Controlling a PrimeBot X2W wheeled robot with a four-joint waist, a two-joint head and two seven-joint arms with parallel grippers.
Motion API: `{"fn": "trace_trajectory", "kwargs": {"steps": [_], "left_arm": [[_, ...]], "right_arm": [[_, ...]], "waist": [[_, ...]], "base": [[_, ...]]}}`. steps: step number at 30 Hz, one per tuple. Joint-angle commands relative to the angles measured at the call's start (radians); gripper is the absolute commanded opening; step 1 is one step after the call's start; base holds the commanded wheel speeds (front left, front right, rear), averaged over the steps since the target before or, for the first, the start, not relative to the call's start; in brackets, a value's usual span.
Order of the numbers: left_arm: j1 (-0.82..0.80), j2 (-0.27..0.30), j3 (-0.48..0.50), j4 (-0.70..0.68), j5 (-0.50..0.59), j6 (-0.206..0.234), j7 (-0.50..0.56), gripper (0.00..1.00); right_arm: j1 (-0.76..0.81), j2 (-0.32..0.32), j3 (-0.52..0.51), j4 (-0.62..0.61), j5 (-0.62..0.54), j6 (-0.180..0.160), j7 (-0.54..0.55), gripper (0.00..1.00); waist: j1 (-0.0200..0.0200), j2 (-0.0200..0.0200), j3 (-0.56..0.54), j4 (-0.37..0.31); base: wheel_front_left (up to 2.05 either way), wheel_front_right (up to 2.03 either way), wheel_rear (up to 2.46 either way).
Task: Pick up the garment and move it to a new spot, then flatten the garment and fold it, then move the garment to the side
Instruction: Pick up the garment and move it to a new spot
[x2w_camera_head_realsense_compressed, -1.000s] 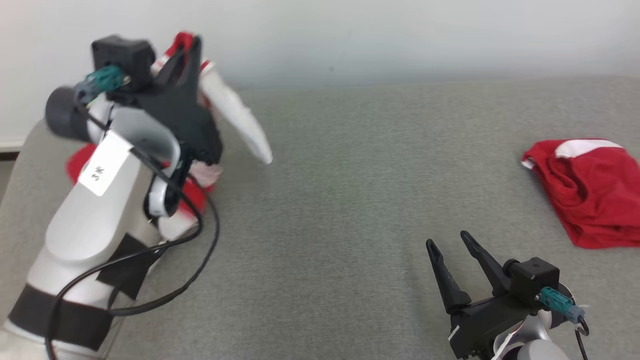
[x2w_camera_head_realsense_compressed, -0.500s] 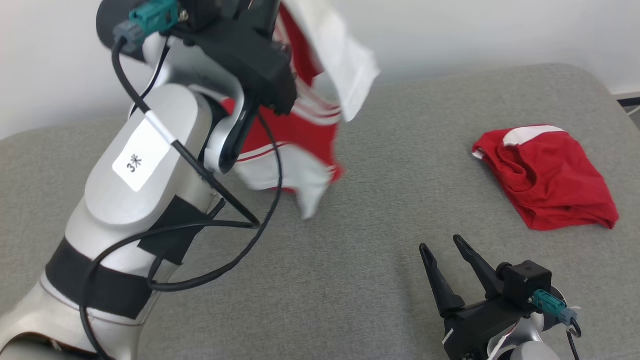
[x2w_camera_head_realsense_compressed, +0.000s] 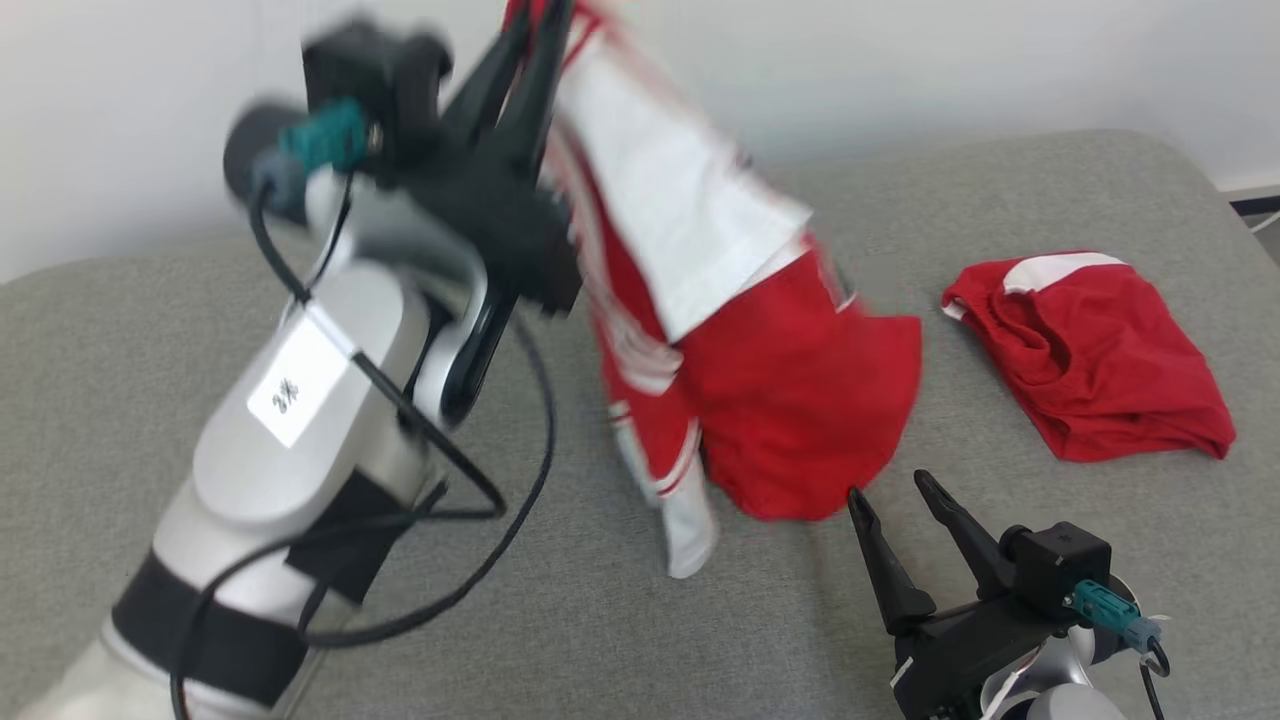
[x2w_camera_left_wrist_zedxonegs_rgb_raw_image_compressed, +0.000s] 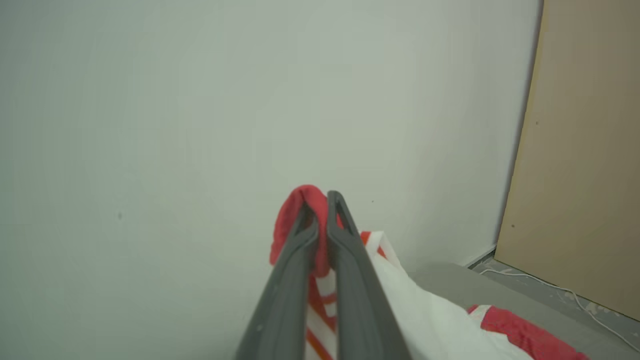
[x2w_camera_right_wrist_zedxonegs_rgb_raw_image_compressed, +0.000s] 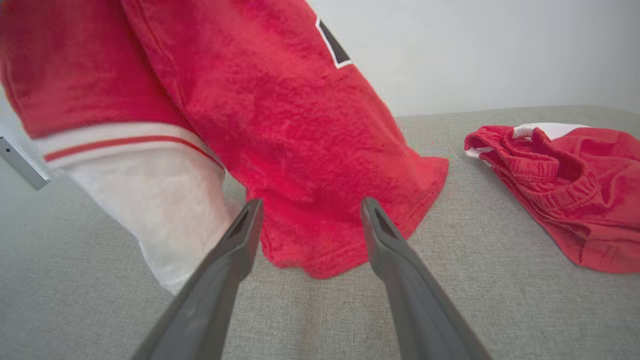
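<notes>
garment (x2w_camera_head_realsense_compressed: 790, 400): soft matt knit cloth | cushion (x2w_camera_head_realsense_compressed: 620, 620): coarse matt woven fabric | right gripper (x2w_camera_head_realsense_compressed: 888, 485) fingers (x2w_camera_right_wrist_zedxonegs_rgb_raw_image_compressed: 220, 280): smooth matt dark plastic | left forearm (x2w_camera_head_realsense_compressed: 300, 440): glossy silvery shell | wall (x2w_camera_left_wrist_zedxonegs_rgb_raw_image_compressed: 150, 100): smooth, matt

No legible txt: white label (x2w_camera_head_realsense_compressed: 288, 397) on left forearm (x2w_camera_head_realsense_compressed: 255, 485) too blurred, black mark (x2w_camera_right_wrist_zedxonegs_rgb_raw_image_compressed: 334, 49) on garment (x2w_camera_right_wrist_zedxonegs_rgb_raw_image_compressed: 280, 125) cut off.

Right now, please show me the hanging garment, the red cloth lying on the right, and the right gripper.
hanging garment (x2w_camera_head_realsense_compressed: 800, 400): head view, red lower panel.
red cloth (x2w_camera_head_realsense_compressed: 1100, 360): head view, its middle.
right gripper (x2w_camera_head_realsense_compressed: 889, 484): head view, midway between its open fingertips.
</notes>
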Motion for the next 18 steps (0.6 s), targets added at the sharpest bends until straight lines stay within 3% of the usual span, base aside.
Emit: {"fn": "trace_trajectory", "kwargs": {"steps": [1, 11, 18], "left_arm": [[0.041, 0.018, -0.004, 0.013, -0.013, 0.008, 0.001, 0.00], [0.225, 0.062, 0.011, 0.151, -0.059, 0.043, -0.011, 0.00], [0.260, 0.105, 0.032, 0.263, -0.064, 0.055, -0.056, 0.00]], "right_arm": [[0.007, -0.001, -0.002, -0.005, -0.009, -0.001, 0.002, 1.00], [0.000, -0.001, -0.001, -0.028, -0.023, -0.001, 0.022, 1.00], [-0.004, -0.001, -0.001, -0.039, -0.027, -0.001, 0.029, 1.00]], "waist": [[0.0000, 0.0000, 0.006, 0.009], [0.0000, 0.0000, 0.021, 0.044], [0.0000, 0.0000, 0.033, 0.048]], "base": [[0.00, 0.00, 0.00], [0.00, 0.00, 0.00], [0.00, 0.00, 0.00]]}}
